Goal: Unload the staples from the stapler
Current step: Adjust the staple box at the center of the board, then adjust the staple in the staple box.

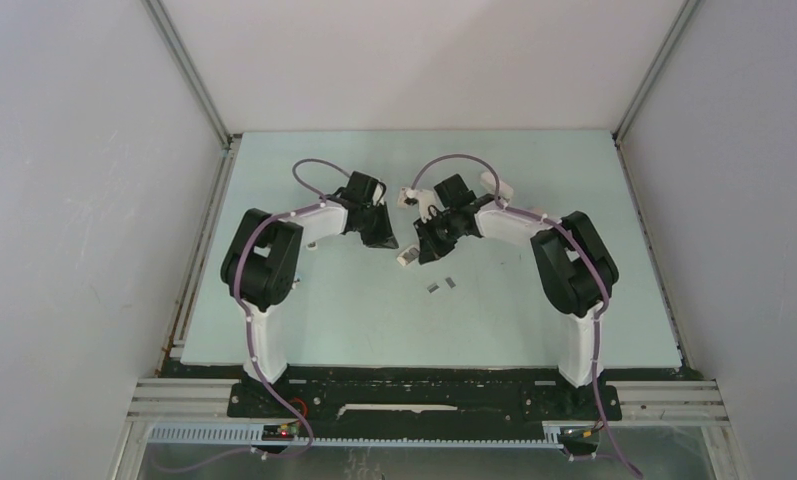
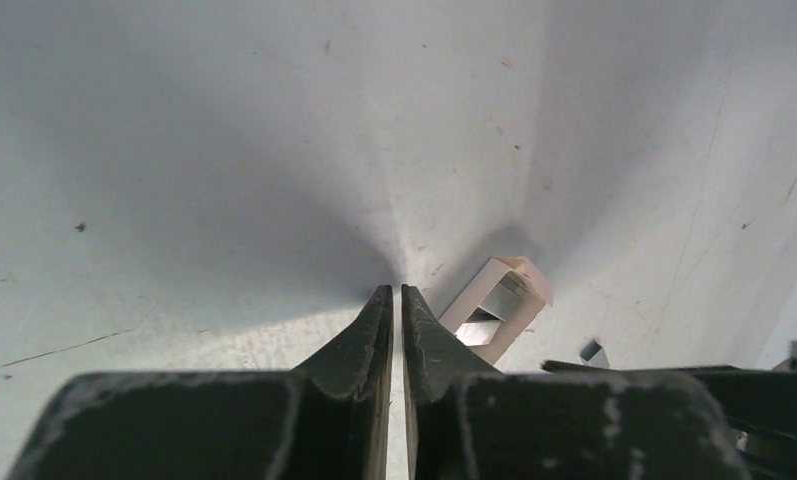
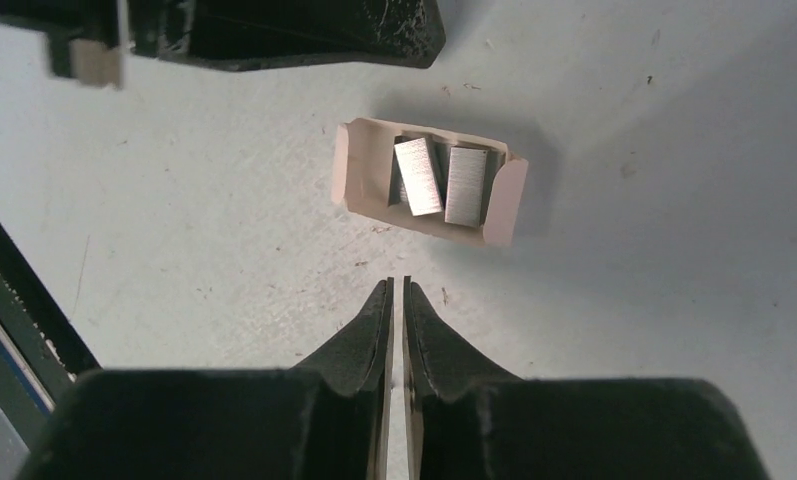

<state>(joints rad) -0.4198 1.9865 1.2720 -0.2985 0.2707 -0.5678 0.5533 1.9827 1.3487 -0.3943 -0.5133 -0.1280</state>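
A small open cardboard box (image 3: 429, 180) lies on the table with two silvery staple strips (image 3: 444, 180) inside. It also shows in the top view (image 1: 409, 257) and the left wrist view (image 2: 494, 305). Two loose staple strips (image 1: 442, 286) lie just in front of it; one shows in the left wrist view (image 2: 593, 351). My left gripper (image 1: 385, 242) (image 2: 396, 290) is shut and empty, left of the box. My right gripper (image 1: 423, 249) (image 3: 396, 282) is shut and empty, its tips just short of the box. I cannot make out the stapler for certain.
A white object (image 1: 497, 185) lies behind the right arm, and a small white piece (image 1: 409, 197) beside its wrist. A dark object with a blue edge (image 3: 4, 340) sits at the left of the right wrist view. White walls enclose the pale green table (image 1: 324, 320).
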